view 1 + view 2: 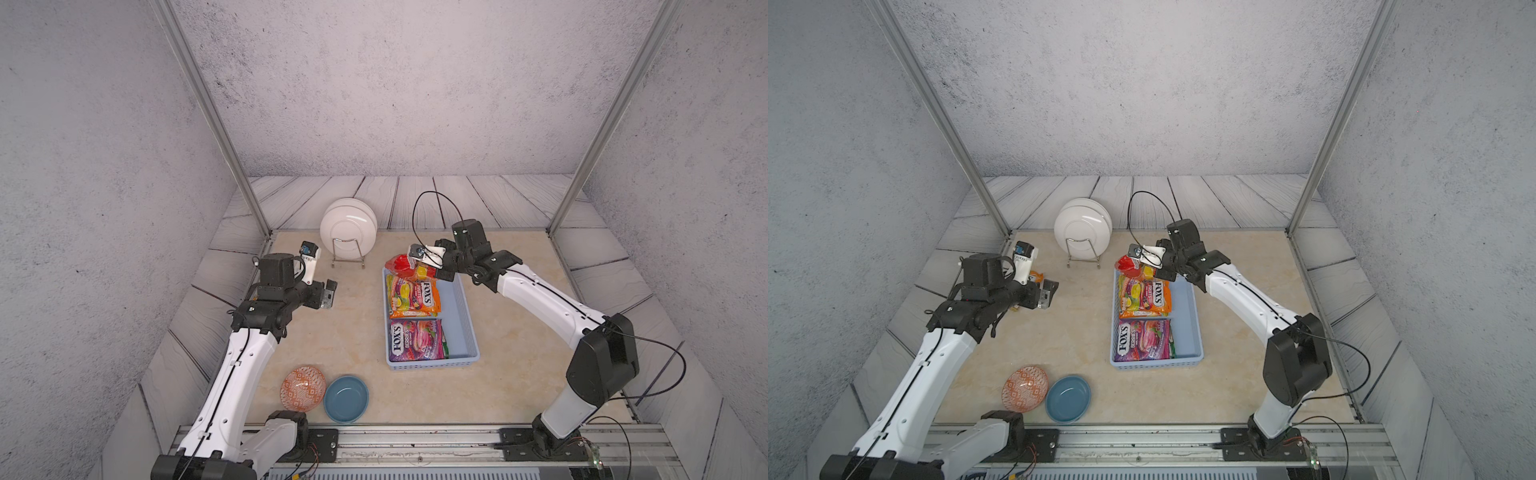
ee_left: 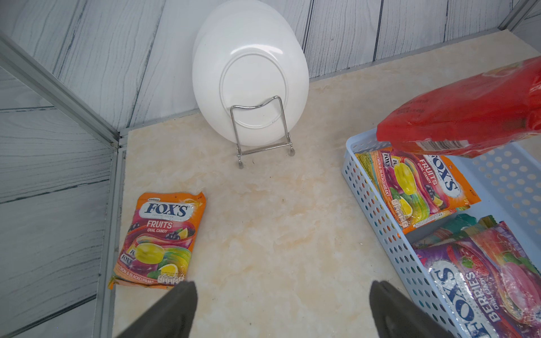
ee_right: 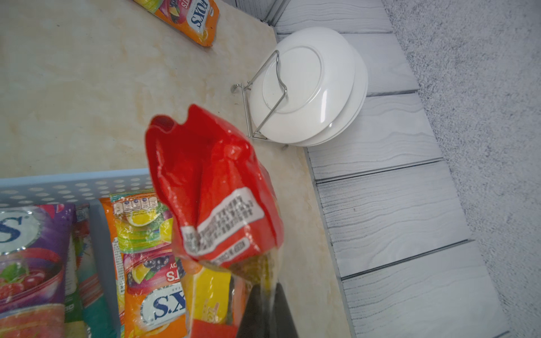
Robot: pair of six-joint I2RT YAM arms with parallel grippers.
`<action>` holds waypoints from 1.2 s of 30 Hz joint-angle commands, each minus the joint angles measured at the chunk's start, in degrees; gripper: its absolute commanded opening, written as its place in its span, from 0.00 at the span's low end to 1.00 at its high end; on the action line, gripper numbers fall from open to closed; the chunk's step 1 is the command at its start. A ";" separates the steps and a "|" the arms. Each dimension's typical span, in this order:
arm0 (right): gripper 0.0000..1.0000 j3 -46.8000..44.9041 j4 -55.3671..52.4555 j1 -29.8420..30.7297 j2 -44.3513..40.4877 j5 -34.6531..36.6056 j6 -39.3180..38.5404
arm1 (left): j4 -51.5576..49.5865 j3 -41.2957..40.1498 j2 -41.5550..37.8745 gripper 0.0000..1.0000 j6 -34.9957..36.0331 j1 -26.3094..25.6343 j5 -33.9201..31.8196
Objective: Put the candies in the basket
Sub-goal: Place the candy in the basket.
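In both top views the basket (image 1: 461, 316) (image 1: 1185, 318) sits on the bench (image 1: 353, 332). Its far compartment holds an orange FOX'S bag (image 1: 413, 297) (image 1: 1144, 297), and its near compartment holds a purple bag (image 1: 415, 338) (image 1: 1142, 340). The right arm (image 1: 540, 293) reaches over the basket's far end. Its jaws are clenched on a red bag (image 1: 401, 264) (image 1: 1128, 266) hanging above the far rim and overlapping the orange bag. A plate rack (image 1: 348, 262) with 2 white plates (image 1: 348, 230) stands just beyond the basket's far end, towards the left arm (image 1: 249, 353). An orange patterned bowl (image 1: 303, 387) and a blue bowl (image 1: 345, 399) sit side by side past the basket's near end, on that same side. In a top view the left arm hides nearly all of a loose orange bag (image 1: 1037, 275).

In the left wrist view the left arm's jaws are released, with the 2 fingers (image 2: 178, 310) wide apart above the bench. The loose orange bag (image 2: 159, 243) lies flat, well apart from the basket (image 2: 380, 210). The red bag (image 2: 468, 111) hangs over the basket's far corner. A teal bag (image 2: 456, 222) peeps from under the purple bag (image 2: 483, 278).

In the right wrist view dark fingers (image 3: 254, 316) pinch the red bag's (image 3: 210, 181) clear end. The drooping bag covers part of the orange FOX'S bag (image 3: 152, 263) in the basket. A divider (image 3: 98, 234) parts that bag from the purple one.
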 commanded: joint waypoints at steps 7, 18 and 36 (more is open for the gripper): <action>0.00 0.92 5.86 2.33 4.01 1.22 -1.20 | -0.99 1.21 -0.31 0.98 0.38 -0.33 -0.85; 0.00 -7.88 11.08 4.27 3.58 9.07 0.86 | 0.13 0.15 -0.46 0.98 0.04 -0.46 0.95; 0.00 -10.45 19.33 6.04 2.39 21.92 -3.73 | -0.55 1.13 0.52 0.98 -0.23 -0.44 0.53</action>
